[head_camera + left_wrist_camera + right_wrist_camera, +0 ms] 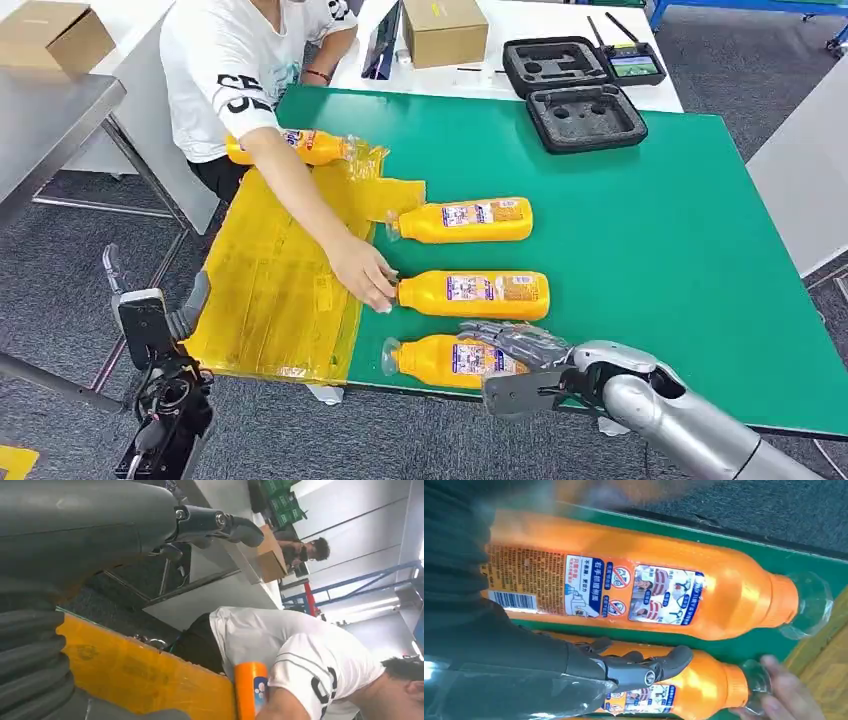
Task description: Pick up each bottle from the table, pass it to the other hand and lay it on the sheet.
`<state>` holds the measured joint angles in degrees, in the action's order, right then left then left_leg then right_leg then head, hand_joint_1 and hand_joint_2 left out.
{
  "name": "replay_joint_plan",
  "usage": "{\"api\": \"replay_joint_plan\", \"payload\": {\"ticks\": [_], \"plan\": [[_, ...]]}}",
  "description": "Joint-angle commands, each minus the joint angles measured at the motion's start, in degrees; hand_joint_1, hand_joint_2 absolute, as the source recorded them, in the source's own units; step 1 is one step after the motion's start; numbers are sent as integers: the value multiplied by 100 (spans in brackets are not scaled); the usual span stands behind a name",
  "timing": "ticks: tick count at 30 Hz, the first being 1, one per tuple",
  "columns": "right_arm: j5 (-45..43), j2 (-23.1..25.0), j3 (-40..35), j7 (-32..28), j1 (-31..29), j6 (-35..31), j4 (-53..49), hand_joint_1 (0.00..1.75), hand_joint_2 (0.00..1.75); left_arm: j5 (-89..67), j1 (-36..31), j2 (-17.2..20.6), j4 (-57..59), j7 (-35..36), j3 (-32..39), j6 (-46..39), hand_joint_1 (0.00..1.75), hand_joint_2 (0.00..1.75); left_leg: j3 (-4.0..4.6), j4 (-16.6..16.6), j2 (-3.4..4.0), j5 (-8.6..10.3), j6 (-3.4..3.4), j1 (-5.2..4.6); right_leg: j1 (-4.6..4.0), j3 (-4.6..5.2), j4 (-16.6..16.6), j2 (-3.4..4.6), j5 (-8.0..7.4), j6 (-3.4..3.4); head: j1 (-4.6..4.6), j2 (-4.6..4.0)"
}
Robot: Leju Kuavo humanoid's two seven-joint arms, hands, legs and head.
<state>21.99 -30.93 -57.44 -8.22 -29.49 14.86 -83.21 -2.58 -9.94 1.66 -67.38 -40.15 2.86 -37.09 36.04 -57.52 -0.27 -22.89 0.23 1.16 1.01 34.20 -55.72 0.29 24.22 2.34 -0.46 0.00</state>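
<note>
Three orange bottles lie on the green table: a near one, a middle one and a far one. Another bottle lies on the yellow sheet, partly behind a person's arm. The person's hand touches the middle bottle's cap. My right hand hovers over the near bottle's base end, fingers spread and holding nothing. My left hand hangs beside the table's left corner, also holding nothing.
A person in a white shirt leans over the sheet from the far left. Black foam cases, a controller and a cardboard box sit at the back. A grey table stands to the left.
</note>
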Motion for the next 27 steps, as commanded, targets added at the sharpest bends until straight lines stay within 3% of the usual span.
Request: {"api": "replay_joint_plan", "payload": {"ticks": [1,21,23,25,26,27], "plan": [[17,-113,-135,40,0,88,44,0,175,16,-52,-73,187,15,-75,-111,0,175,-29,3,-2,-13,6,-2,-1,-32,5,-8,13,-10,0,0],[294,-190,20,268,367,-51,19,0,175,81,-86,-93,340,15,-104,18,0,175,-17,3,-1,-7,5,-1,-1,-18,6,-5,7,-7,0,0],[504,-163,35,381,466,-180,31,0,175,97,-49,-106,318,15,-101,-1,0,175,-44,2,-1,-21,9,-2,-2,-46,5,-9,20,-15,0,0],[655,-153,36,441,515,-264,33,0,175,113,-35,-121,302,15,-92,-8,0,175,-17,6,-4,-6,4,0,-1,-20,9,-8,6,-6,0,0],[786,-108,42,506,618,-365,47,0,175,139,-16,-145,317,15,-82,-4,0,175,-51,8,-6,-21,8,0,-5,-56,13,-14,21,-16,0,0],[808,-71,84,510,655,-374,58,0,175,184,-20,-157,352,15,-74,47,0,175,-26,6,-5,-10,5,-1,-2,-29,8,-10,11,-9,0,0]]}}
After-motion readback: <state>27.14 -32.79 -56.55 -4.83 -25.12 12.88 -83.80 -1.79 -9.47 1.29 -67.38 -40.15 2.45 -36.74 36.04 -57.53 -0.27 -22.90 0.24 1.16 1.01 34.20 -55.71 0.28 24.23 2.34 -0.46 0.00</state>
